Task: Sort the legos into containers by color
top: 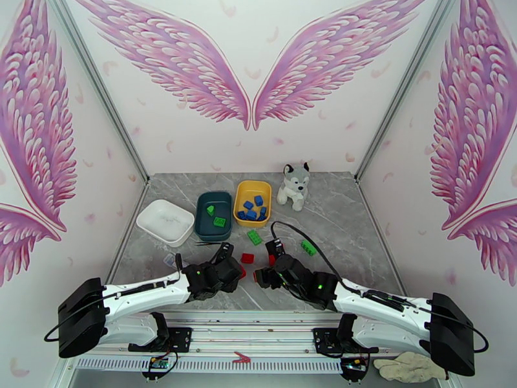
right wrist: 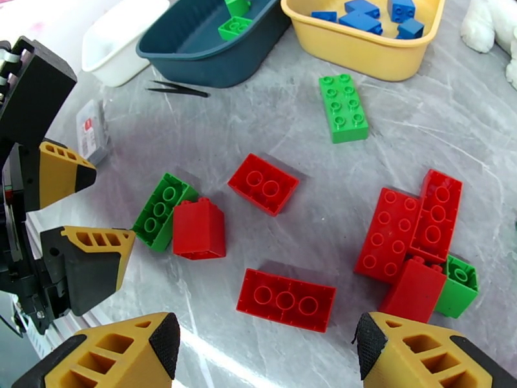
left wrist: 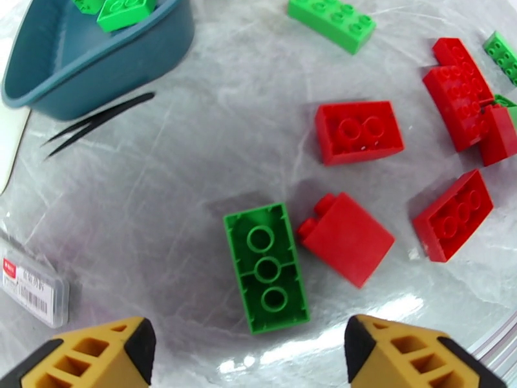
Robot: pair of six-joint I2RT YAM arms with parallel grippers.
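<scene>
Loose red and green legos lie mid-table. In the left wrist view, an upside-down green brick (left wrist: 266,268) lies against a red brick (left wrist: 346,237), just ahead of my open left gripper (left wrist: 249,357), which holds nothing. My right gripper (right wrist: 265,357) is also open, with a red brick (right wrist: 285,300) just beyond its fingertips and touching neither. A red pile (right wrist: 410,231) lies to the right. The teal tray (top: 205,222) holds green bricks (right wrist: 235,26), the yellow tray (top: 242,194) holds blue bricks (right wrist: 368,11), and the white tray (top: 165,221) looks empty.
A plush husky (top: 294,185) sits at the back right of the trays. Black tweezers (left wrist: 97,121) and a small clear labelled box (left wrist: 29,286) lie left of the bricks. The two grippers (top: 240,271) (top: 260,277) hang close together near the table's front.
</scene>
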